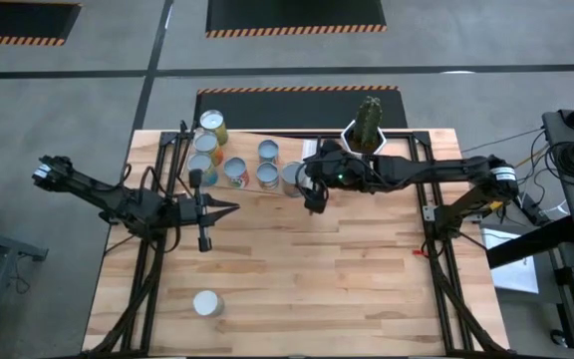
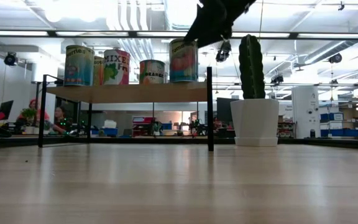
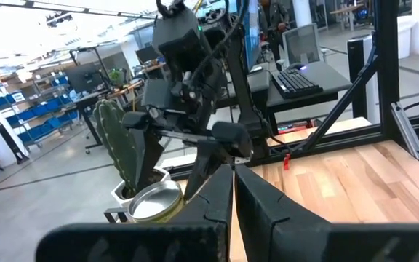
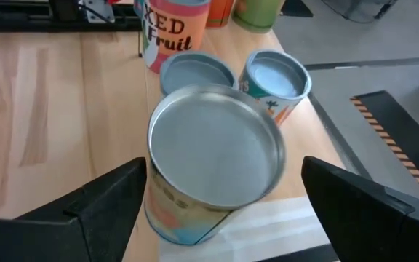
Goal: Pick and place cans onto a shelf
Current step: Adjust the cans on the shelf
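The shelf (image 1: 242, 148) stands at the table's far left and carries several cans with silver tops, some with colourful labels (image 2: 117, 67). My right gripper (image 1: 304, 185) is open over the shelf's right end. Its fingers stand on either side of an upright can (image 4: 213, 160) with an orange and blue label, and a gap shows beside one finger. That can stands on the shelf near the white edge strip (image 4: 268, 225). One more can (image 1: 206, 302) stands on the table near its front edge. My left gripper (image 1: 230, 208) is shut and empty, above the table's middle left.
A white hexagonal pot with a cactus (image 1: 366, 128) stands just behind the right arm at the far edge; it also shows in the low view (image 2: 253, 118). Black frame rails run along the table's left (image 1: 147, 259) and right (image 1: 436, 259) sides.
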Controlling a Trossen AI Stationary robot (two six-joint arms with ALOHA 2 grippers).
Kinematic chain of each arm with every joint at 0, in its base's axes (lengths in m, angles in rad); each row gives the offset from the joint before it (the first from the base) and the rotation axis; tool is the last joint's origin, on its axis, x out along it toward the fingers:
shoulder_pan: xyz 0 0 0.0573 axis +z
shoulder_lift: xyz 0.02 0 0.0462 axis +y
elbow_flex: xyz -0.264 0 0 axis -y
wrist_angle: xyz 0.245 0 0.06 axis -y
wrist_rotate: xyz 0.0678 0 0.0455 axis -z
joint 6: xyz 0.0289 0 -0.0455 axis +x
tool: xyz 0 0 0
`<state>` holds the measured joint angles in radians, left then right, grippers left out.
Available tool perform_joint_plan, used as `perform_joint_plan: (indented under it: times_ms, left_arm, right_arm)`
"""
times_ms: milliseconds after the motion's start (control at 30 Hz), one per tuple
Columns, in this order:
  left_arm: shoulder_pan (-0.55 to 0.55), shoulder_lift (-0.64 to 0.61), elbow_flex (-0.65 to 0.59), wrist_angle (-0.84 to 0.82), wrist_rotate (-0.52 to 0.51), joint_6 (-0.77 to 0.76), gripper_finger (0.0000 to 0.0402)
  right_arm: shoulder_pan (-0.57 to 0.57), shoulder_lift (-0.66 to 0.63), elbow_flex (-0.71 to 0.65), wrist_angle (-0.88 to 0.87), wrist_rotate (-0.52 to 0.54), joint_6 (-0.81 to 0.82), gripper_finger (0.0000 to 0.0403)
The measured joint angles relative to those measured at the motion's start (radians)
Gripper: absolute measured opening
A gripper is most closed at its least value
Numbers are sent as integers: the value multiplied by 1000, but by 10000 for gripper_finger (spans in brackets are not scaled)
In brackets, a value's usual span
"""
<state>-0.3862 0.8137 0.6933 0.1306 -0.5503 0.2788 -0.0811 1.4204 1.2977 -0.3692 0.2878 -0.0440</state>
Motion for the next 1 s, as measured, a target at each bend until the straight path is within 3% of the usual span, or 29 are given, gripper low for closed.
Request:
perform_joint_plan:
  times_ms: [467,733,1000]
  left_arm:
    - [0,-46,0,1,-17,61,0]
    - [0,-56,0,-20,-18,76,0]
    - [-1,-65,0,-39,-18,64,0]
  right_arm:
    - [2,11,282,-267,-2,17,320]
    - [2,136,480,-313,-35,-38,245]
    - [0,356,797,-431,-36,-126,160]
